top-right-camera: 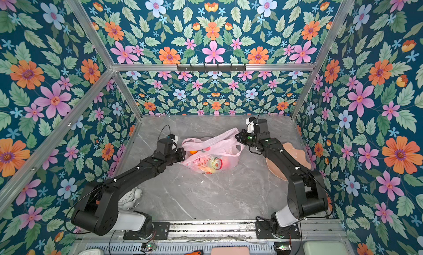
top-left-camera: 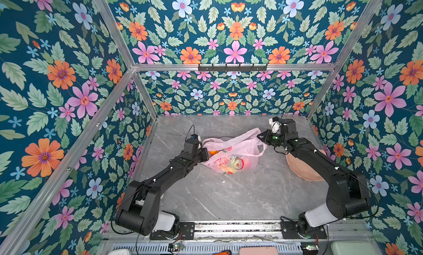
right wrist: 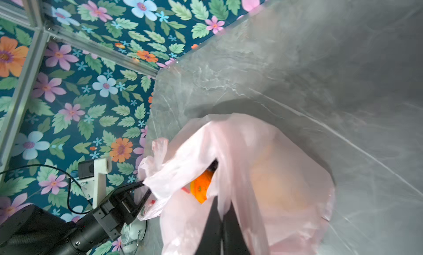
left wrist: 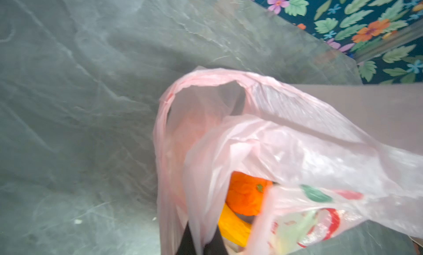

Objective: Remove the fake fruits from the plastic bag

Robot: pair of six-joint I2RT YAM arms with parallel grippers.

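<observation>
The pale pink plastic bag (top-left-camera: 238,148) (top-right-camera: 217,148) lies mid-table, its mouth stretched between both grippers. My left gripper (top-left-camera: 207,154) (left wrist: 199,242) is shut on the film at the bag's left edge. My right gripper (top-left-camera: 259,136) (right wrist: 220,210) is shut on a handle at the right, lifted off the table. Inside the opening sit the fake fruits: an orange (left wrist: 247,194) (right wrist: 201,187) (top-left-camera: 212,152) on a yellow banana (left wrist: 233,228). A red apple (top-left-camera: 249,161) glows through the film, with greenish shapes beside it. Other fruits are hidden.
A peach-pink scalloped bowl (top-left-camera: 304,171) (top-right-camera: 295,150) sits at the right, partly under my right arm. A white alarm clock (top-right-camera: 128,196) stands by the left arm's base. Floral walls close in three sides; a black hook rail (top-left-camera: 232,68) hangs on the back wall.
</observation>
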